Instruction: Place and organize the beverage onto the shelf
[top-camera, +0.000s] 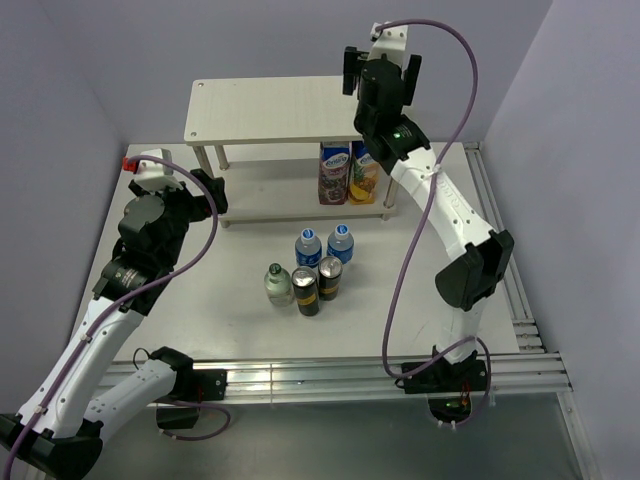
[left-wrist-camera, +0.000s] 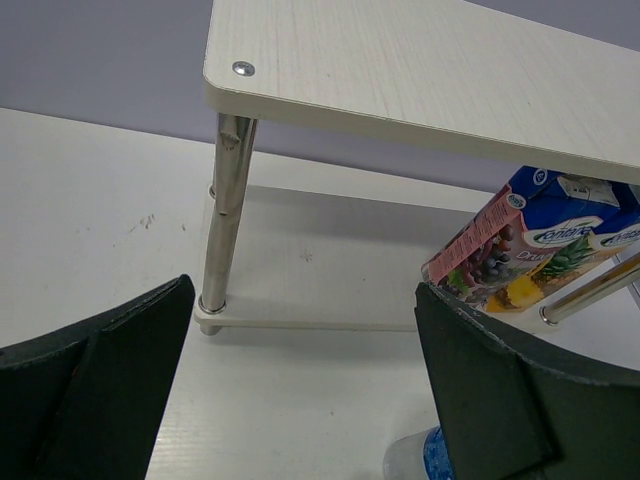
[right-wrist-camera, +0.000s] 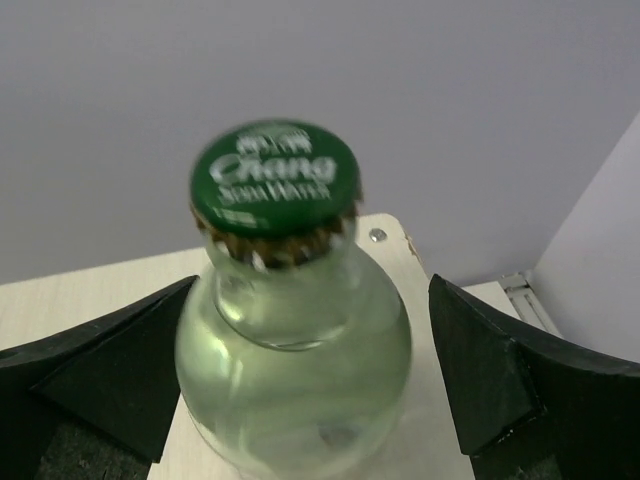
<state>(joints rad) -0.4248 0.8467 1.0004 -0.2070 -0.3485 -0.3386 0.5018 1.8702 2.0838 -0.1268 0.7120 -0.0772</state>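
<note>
- A clear glass Chang soda water bottle (right-wrist-camera: 290, 340) with a green cap (right-wrist-camera: 275, 180) is standing upright on the top board (top-camera: 270, 110) of the shelf (top-camera: 215, 155), near the board's far right corner.
- The right gripper (top-camera: 381, 72) is hovering over that corner with its jaws spread wide. One finger (right-wrist-camera: 120, 370) is sitting on each side of the bottle, and there is a visible gap at the right finger (right-wrist-camera: 490, 370), so nothing is being clamped.
- Two juice cartons (top-camera: 347, 172) are standing side by side on the lower board (left-wrist-camera: 320, 260), at its right end.
- On the white table (top-camera: 200, 300) in front of the shelf, five drinks are standing in a tight cluster: two blue-labelled water bottles (top-camera: 309, 246) at the back, two dark cans (top-camera: 305, 291) just in front of them, and a second green-capped glass bottle (top-camera: 278, 283) at the left.
- The left gripper (left-wrist-camera: 305, 390) is hanging near the shelf's left front leg (left-wrist-camera: 225, 210), jaws wide apart and holding nothing, well apart from the cluster.
</note>
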